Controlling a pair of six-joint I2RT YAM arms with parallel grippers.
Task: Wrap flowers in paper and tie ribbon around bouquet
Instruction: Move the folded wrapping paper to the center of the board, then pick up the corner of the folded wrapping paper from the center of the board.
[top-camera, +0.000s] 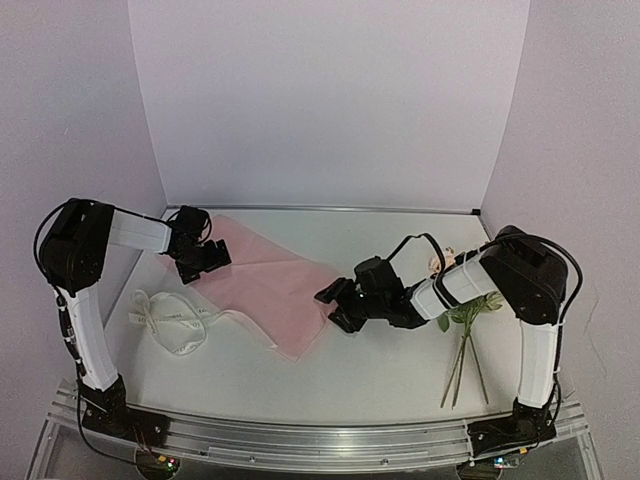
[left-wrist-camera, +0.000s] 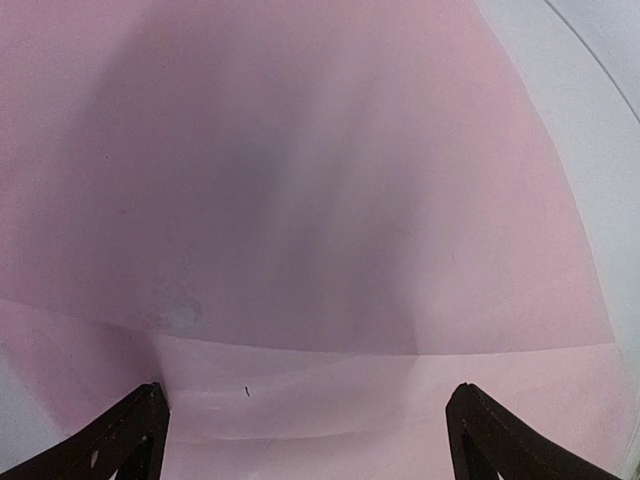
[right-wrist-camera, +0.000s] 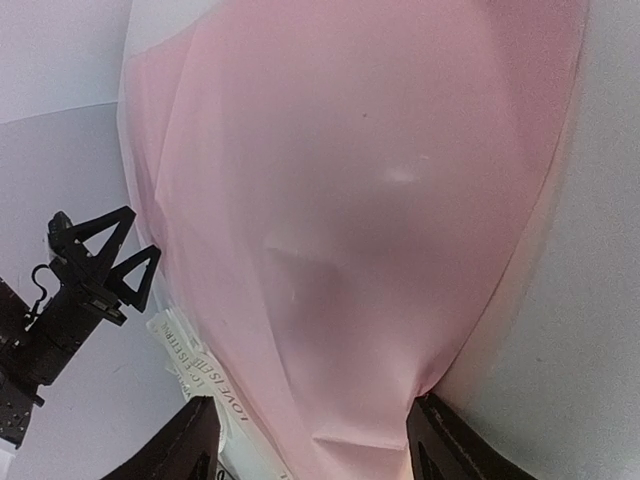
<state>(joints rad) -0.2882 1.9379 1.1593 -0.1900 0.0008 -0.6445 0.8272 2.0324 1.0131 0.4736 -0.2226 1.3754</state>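
White table (top-camera: 380, 375); left gripper (top-camera: 218, 255) and right gripper (top-camera: 330, 308) both gape over the paper (top-camera: 270, 285); flowers (top-camera: 468, 313) (blooms mostly hidden behind arm).

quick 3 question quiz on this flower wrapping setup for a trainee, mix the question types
1. True or false: the flowers lie on the paper.
2. Where is the ribbon? A) on the table, left of the paper; B) draped over the flowers; C) clamped in the right gripper.
3. Fill in: the left gripper and the right gripper both sit at the paper's edges with jaws ____.

Key: 1 false, they lie off to its right; 2 A; 3 open.
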